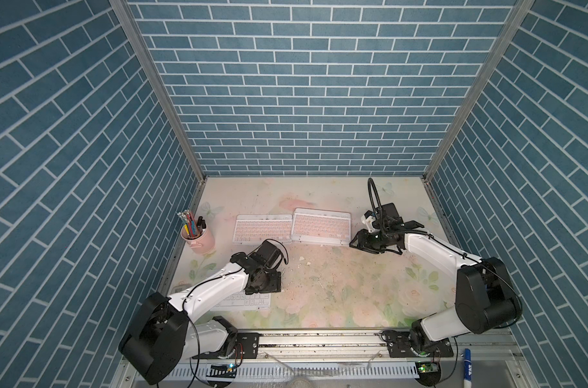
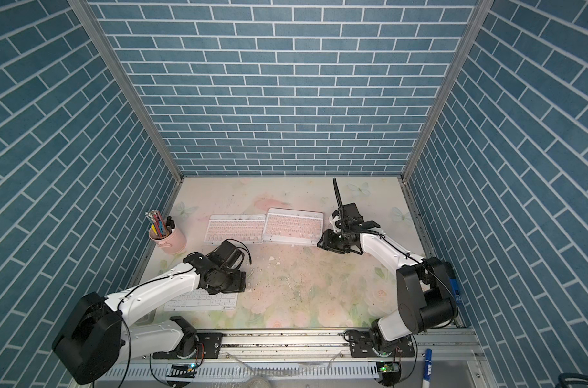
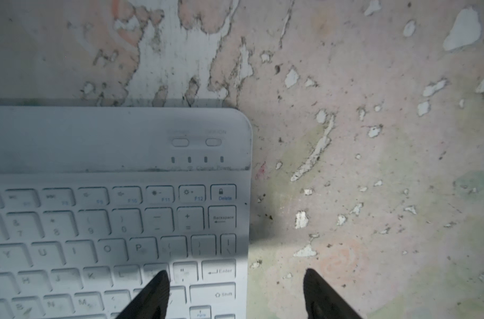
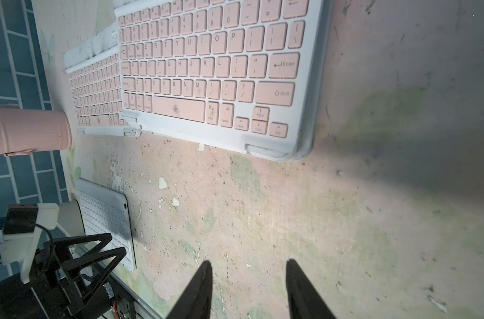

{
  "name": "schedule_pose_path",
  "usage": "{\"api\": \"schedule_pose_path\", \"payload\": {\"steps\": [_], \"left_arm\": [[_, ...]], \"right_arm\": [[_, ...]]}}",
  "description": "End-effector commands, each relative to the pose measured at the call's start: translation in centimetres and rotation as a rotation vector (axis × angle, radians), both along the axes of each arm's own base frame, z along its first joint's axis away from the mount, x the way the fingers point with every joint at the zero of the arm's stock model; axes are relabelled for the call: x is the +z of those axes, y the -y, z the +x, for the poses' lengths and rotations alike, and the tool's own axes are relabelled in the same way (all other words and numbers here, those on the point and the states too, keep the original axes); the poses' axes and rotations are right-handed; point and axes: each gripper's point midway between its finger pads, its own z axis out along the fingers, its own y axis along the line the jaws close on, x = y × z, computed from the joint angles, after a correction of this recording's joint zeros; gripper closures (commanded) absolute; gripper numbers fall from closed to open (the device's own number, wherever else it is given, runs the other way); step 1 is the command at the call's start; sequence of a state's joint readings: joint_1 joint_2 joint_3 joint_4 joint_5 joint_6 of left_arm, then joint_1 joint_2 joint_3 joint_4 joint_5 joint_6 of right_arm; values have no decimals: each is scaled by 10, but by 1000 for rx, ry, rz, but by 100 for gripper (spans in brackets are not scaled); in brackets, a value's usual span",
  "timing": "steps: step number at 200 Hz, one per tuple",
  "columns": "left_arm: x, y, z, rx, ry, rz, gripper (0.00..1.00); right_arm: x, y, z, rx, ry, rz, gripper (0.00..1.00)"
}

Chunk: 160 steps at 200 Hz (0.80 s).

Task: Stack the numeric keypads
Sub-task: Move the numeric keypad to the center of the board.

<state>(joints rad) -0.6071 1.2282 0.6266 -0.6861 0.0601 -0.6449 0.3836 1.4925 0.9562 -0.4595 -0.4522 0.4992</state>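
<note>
Two pink-keyed numeric keypads lie side by side at the back in both top views: the left one [image 1: 262,229] [image 2: 234,228] and the right one [image 1: 321,226] [image 2: 294,225]. The right one [image 4: 207,69] overlaps the left one's [image 4: 94,91] edge and rests on another white frame [image 4: 308,150] whose keys are hidden. A white-keyed keypad [image 1: 252,300] [image 3: 111,221] lies at the front left, partly under my left arm. My left gripper [image 3: 235,276] hangs open over that keypad's right edge, one finger above the keys, the other above the table. My right gripper [image 1: 354,243] [image 4: 249,265] is open over bare table, right of the pink keypads.
A pink cup [image 1: 198,236] [image 4: 28,129] of pencils and pens stands at the left wall. Blue brick walls close in three sides. The flowered table top [image 1: 336,285] is scuffed and flaking. A blue marker [image 1: 468,361] lies on the front rail.
</note>
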Motion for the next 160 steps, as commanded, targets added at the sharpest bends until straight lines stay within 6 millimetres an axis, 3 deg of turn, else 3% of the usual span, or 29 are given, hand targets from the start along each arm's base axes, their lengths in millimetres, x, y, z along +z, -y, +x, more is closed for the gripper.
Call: {"api": "schedule_pose_path", "payload": {"steps": [1, 100, 160], "left_arm": [[-6, 4, 0, 5, -4, 2, 22], [-29, 25, -8, -20, -71, -67, 22], [-30, 63, -9, -56, -77, -160, 22]], "right_arm": [[6, 4, -6, 4, 15, -12, 55], [19, 6, -9, -4, 32, -10, 55], [28, 6, -8, -8, 47, -9, 55]]}}
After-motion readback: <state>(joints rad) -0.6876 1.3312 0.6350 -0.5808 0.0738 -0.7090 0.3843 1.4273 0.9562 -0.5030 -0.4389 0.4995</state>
